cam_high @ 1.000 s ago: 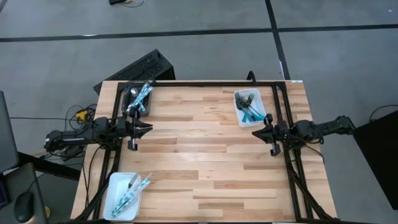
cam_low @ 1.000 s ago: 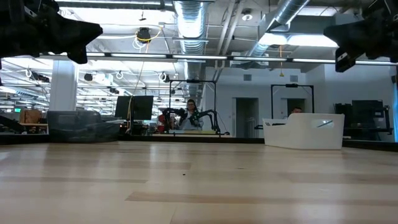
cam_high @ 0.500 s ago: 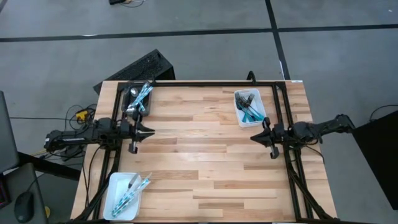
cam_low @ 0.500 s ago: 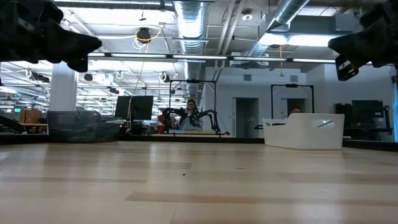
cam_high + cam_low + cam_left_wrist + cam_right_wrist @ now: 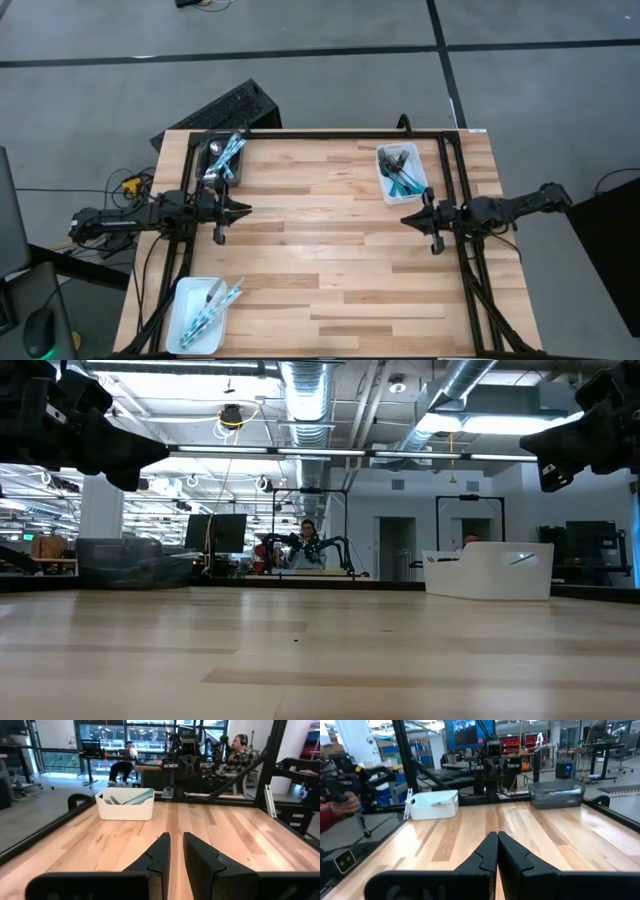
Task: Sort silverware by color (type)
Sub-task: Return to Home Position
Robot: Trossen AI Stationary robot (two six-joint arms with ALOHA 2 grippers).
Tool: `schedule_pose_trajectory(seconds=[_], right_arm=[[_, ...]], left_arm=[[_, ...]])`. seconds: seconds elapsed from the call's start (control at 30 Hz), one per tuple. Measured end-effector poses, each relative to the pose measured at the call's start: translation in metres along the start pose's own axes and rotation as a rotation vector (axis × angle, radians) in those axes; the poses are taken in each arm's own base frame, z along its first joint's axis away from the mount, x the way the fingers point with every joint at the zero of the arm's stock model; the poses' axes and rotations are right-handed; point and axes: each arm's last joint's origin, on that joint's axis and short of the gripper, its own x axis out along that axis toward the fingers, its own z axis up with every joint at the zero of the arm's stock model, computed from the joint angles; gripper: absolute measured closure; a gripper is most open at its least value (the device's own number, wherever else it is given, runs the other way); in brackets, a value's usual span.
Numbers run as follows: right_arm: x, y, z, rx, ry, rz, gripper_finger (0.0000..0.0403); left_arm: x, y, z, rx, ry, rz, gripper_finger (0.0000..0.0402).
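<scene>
Both arms, the left arm (image 5: pixel 120 222) and the right arm (image 5: pixel 512 205), are matte black: slim tubes with bulkier housings at the joints. The left hand (image 5: pixel 243 210) and the right hand (image 5: pixel 404 219) each carry two black fingers (image 5: pixel 159 856), wedge-shaped with faceted sides that narrow to thin tips. Behind the fingers runs a broad black crossbar (image 5: pixel 90 886) with rounded corners.

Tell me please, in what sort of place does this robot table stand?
Most likely a robotics lab in an open industrial hall: bare ceiling ducts run overhead, another framed arm rig stands beyond the table, and a person sits beside it.
</scene>
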Motion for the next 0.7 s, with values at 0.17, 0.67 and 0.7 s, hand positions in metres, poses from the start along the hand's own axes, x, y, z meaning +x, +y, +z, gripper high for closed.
schedule_pose_trajectory(seconds=[0.17, 0.67, 0.7], right_arm=[[0.0014, -0.0013, -0.0016, 0.008, 0.014, -0.051, 0.0369], [0.0015, 0.0029, -0.0041, 0.020, 0.050, 0.091, 0.0369], [0.0015, 0.0027, -0.0040, 0.020, 0.049, 0.085, 0.0369]], left_arm=[[0.0003, 0.0000, -0.0005, -0.042, 0.005, 0.000, 0.0361], [0.0004, 0.0000, -0.0003, -0.070, 0.003, 0.000, 0.0361], [0.0004, 0.0000, -0.0003, -0.070, 0.003, 0.000, 0.0361]])
